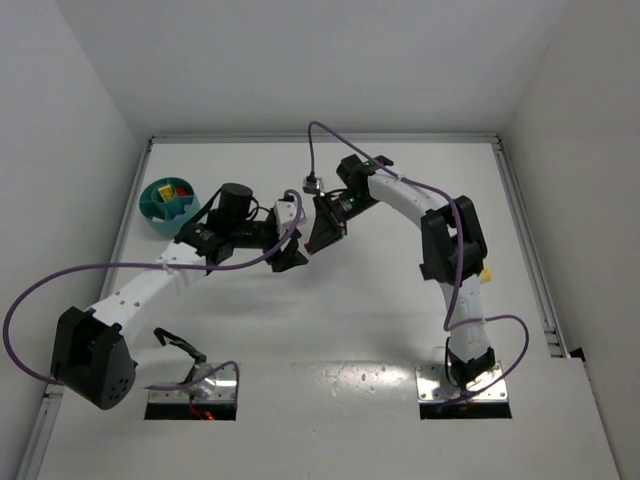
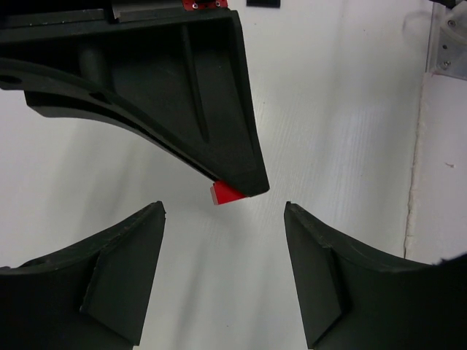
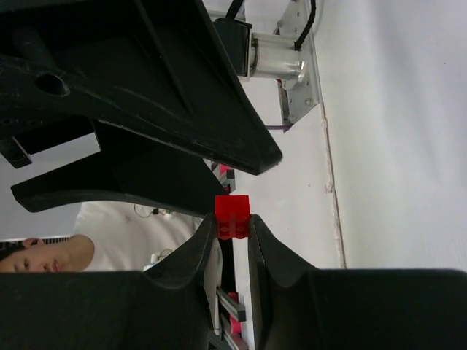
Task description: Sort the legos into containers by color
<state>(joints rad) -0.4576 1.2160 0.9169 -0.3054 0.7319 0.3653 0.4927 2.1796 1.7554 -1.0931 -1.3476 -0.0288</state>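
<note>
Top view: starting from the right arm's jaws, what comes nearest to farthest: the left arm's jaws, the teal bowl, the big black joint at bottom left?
1. left gripper, close beside the right gripper, just lower left.
2. teal bowl, well off to the upper left.
3. big black joint, bottom-left corner, farthest.

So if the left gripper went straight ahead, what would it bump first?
Likely the red lego pinched in the right gripper; the open left gripper points right at it, though depth is hard to judge.
</note>
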